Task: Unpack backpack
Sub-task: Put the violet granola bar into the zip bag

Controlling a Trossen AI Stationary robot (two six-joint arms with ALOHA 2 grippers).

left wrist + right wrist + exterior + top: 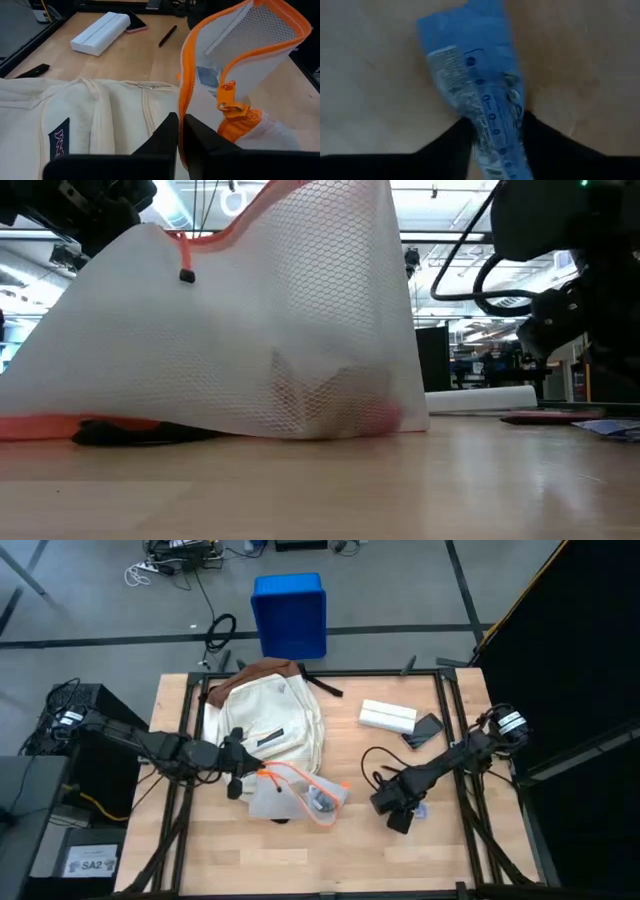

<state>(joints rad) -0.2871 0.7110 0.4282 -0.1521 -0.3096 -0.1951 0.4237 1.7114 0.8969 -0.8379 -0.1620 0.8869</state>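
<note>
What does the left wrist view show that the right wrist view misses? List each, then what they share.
Left wrist only: the left tool shut on the orange edge of the mesh zip pouch, the backpack with its logo patch, a white box, a phone, a pen.
Right wrist only: the right tool open over a blue packet.
Both: the wooden table.

You are looking at two dark, near-black arms built from slim jointed links. The left arm [130, 738] ends in a left gripper [236, 772] with two flat, matte black fingers [162, 137] that taper to blunt tips. The right arm [455, 755] carries a looping black cable [375, 762] along its links, and its right gripper [398, 812] is equally black. Each arm's base bears a small white label [512, 721].
</note>
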